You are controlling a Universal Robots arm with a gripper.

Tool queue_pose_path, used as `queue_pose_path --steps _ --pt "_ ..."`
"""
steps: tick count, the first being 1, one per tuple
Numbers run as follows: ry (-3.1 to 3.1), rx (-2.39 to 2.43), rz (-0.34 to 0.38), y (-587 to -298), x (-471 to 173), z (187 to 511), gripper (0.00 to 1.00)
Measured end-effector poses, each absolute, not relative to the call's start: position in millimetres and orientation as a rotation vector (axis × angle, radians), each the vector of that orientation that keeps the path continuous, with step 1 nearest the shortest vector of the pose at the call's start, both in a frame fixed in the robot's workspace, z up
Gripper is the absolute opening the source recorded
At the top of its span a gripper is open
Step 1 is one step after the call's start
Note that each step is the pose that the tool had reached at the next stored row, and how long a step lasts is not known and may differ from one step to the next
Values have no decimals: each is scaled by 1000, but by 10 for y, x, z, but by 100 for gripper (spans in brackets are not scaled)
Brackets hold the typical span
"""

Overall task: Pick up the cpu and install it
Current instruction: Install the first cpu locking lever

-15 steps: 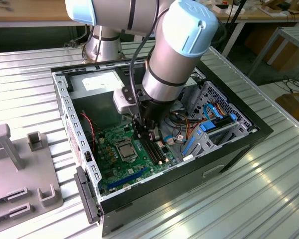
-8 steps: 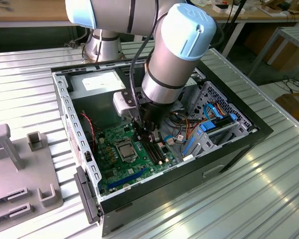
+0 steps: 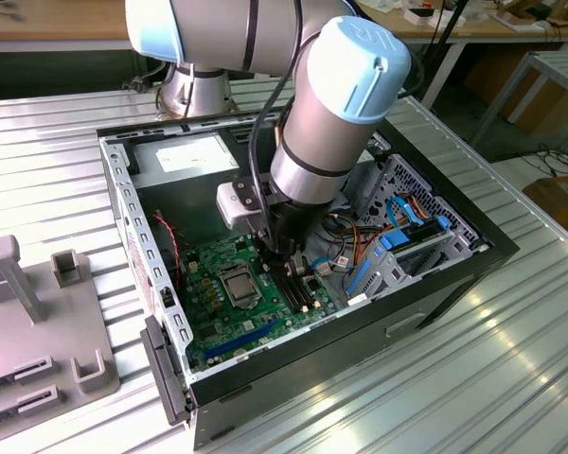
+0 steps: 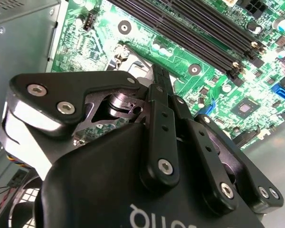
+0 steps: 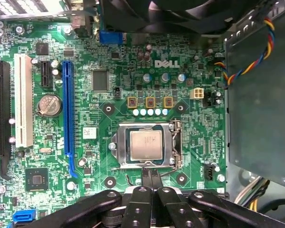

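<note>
Cpu (image 5: 145, 145) already seated in socket (image 5: 175, 145) on board (image 5: 109, 61), 12 o'clock of gripper (image 5: 151, 176) in first wrist view. Fingers pressed together, holding nothing, tips just beside socket edge. Placement looks done; whether socket is latched, cannot tell.

Cpu (image 5: 145, 145), silver-grey square, flat in socket on green board, frame around.

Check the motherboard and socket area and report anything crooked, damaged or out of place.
Nothing stands out. The cpu lies flat and square inside the socket frame on the motherboard, edges parallel to it. The gripper, fingers together, sits just beside the socket, holding nothing.
</note>
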State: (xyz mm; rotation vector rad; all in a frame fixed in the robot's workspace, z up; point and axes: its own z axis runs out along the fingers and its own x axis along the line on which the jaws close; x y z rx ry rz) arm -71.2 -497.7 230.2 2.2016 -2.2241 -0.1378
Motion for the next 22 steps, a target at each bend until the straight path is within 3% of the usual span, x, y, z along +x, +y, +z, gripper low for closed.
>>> queue_pose_path --steps 22 --pt "-2167 2232 -108 -5066 -676 2211 11"
